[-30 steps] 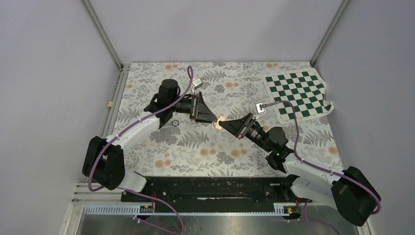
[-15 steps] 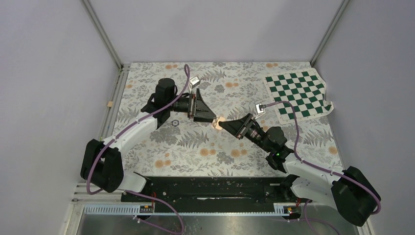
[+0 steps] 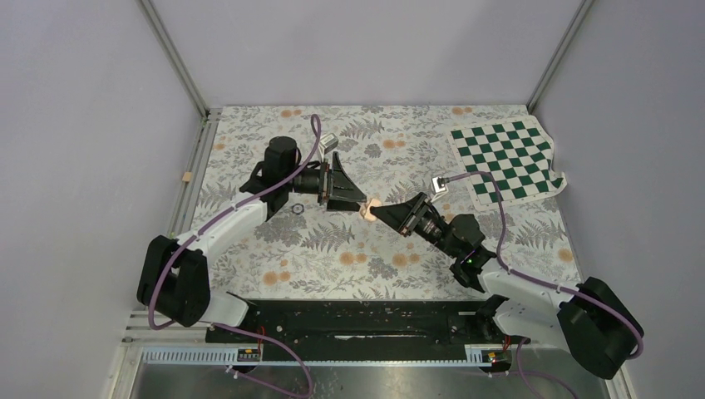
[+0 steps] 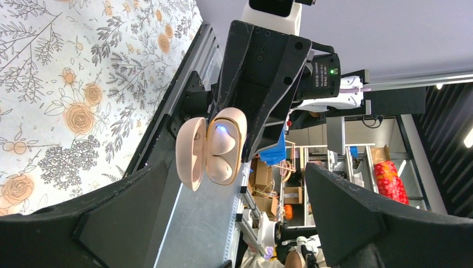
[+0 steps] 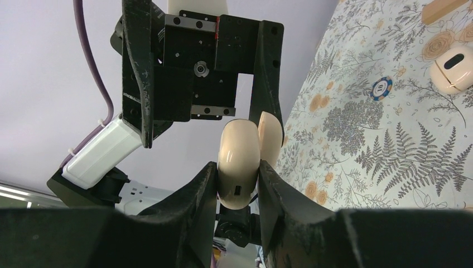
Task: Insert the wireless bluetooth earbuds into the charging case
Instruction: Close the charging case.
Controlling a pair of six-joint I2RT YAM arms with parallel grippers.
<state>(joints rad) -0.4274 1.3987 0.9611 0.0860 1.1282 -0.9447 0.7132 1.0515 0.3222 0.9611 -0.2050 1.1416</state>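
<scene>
Right gripper (image 3: 382,210) is clamped on the charging case (image 4: 191,156), holding it in the air over the floral table cover (image 3: 349,258), mid-table, between the two arms. Its dark fingers (image 5: 195,206) pinch the body half from both sides, and the lid is swung open. Left gripper (image 3: 356,198) is spread wide with nothing in it. In the left wrist view its two fingers (image 4: 122,223) sit well apart, either side of the case and not touching it. Key relation: the case is straight ahead of the left claw with its open face turned toward it. Its long axis runs crosswise to the left claw's closing line, and the lid hangs off toward one finger's side. Right arm has it; left is just beside it. The earbuds (image 4: 222,142) look to me like two smooth cream lumps already seated in the hollows, with a blue light glowing above the upper one. I can't tell if they're fully down. My guess is only a press or a lid close is left. The case is a glossy peach-pink plastic shell, rounded like a pebble, so likely slippery under a push. The fingers are matte black and angular.
</scene>
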